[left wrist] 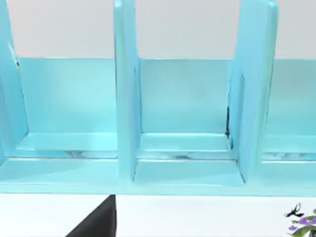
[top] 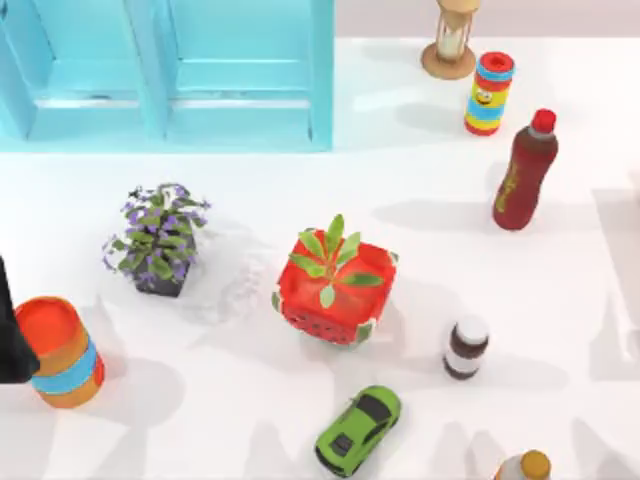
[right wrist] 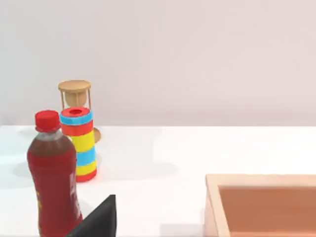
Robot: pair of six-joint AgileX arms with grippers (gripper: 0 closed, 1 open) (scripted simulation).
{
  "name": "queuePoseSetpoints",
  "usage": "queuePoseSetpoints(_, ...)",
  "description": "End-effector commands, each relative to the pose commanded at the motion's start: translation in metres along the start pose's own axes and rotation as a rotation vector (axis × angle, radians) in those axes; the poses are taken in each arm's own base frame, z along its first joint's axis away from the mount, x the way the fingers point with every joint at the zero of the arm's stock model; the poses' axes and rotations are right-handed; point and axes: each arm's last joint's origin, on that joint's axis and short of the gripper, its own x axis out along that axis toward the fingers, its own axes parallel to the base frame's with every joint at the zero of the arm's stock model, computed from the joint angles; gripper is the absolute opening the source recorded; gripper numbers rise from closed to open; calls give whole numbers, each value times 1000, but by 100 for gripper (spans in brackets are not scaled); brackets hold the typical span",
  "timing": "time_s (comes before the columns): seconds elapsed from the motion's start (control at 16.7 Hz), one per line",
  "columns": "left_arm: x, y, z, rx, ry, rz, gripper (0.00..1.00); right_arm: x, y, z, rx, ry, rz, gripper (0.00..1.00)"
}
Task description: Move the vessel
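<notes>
The vessel [top: 60, 350], a squat orange cup with a red-orange rim and a light-blue band, stands upright at the near left of the table. My left gripper [top: 12, 335] is a dark shape at the table's left edge, right against the cup's left side; whether it touches is unclear. A dark piece of my left gripper [left wrist: 96, 222] pokes into the left wrist view, which faces the blue shelf. Part of my right gripper [right wrist: 96, 222] appears in the right wrist view beside the red bottle.
A blue shelf unit [top: 165, 70] fills the far left. A purple-flowered plant [top: 158, 240], watermelon planter [top: 335, 290], green toy car [top: 358, 430] and small brown bottle [top: 466, 347] occupy the middle. A red bottle [top: 525, 172], striped tube [top: 489, 93] and hourglass [top: 451, 40] stand far right.
</notes>
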Motion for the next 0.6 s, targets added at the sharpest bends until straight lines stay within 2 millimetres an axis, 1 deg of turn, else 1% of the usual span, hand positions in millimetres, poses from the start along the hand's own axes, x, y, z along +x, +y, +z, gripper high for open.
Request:
queuePoseSetpoints(0.18,0,0,1,3,11,1,100,0,0,0,0,0,0,100)
queuePoseSetpoints(0.3,1,1,6,15,68,8,100,0,0,0,0,0,0,100)
queuePoseSetpoints(0.42,4,2,15,33,163,18,100,0,0,0,0,0,0,100)
queuePoseSetpoints(0.6,13,5,35,62,351,35,100,0,0,0,0,0,0,100)
